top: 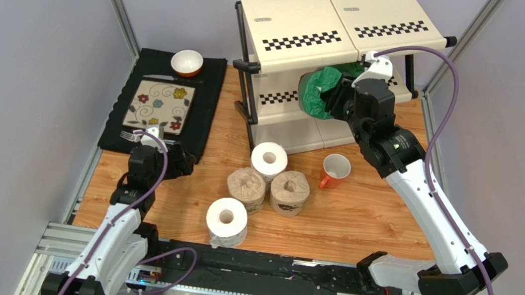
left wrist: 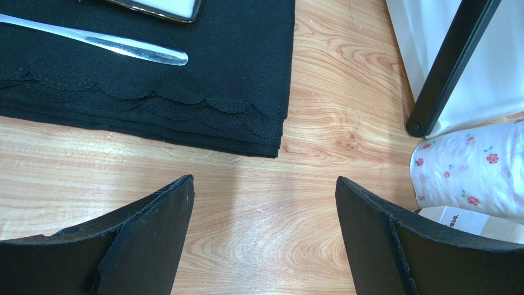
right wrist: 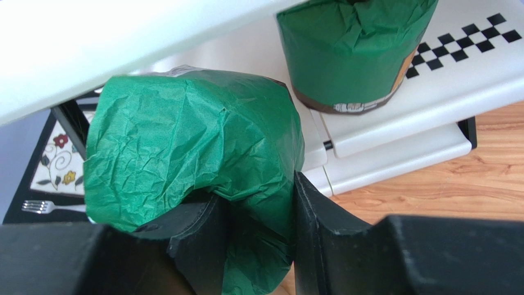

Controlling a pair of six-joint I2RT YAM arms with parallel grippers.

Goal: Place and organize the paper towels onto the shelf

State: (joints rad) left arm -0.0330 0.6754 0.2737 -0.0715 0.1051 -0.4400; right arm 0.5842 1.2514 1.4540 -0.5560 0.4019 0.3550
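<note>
From above, we see the right gripper point(top: 336, 96) at the upper right of centre, reaching into the middle tier of the shelf point(top: 310, 29) with a green roll point(top: 316, 92) in its grasp. The roll sits at the tier's front edge, partly under the top panel. Four rolls wait on the table point(top: 377, 222) in the lower middle of the frame: a white roll point(top: 269, 160), a left brown roll point(top: 246, 187) and a right brown roll point(top: 289, 192) touching it, and a near white roll point(top: 227, 218) just below them. A mug point(top: 334, 169) stands to their right. The left gripper point(top: 150, 137) hangs at the lower left, over the placemat's point(top: 202, 110) near edge.

In the left wrist view, the left gripper point(left wrist: 263, 184) has its fingers wide apart over bare wood, holding nothing. The placemat fills the upper left, and the white roll point(left wrist: 473, 166) shows at the right edge beside a shelf leg point(left wrist: 446, 67).

In the right wrist view, the right gripper point(right wrist: 258, 227) is clamped on the green roll's point(right wrist: 190, 141) crumpled wrap at the lower centre. A second green roll point(right wrist: 353, 49) already stands on the middle tier at the upper right.

We judge the task roughly a third done: one roll shelved, one arriving but not yet released, four left.
</note>
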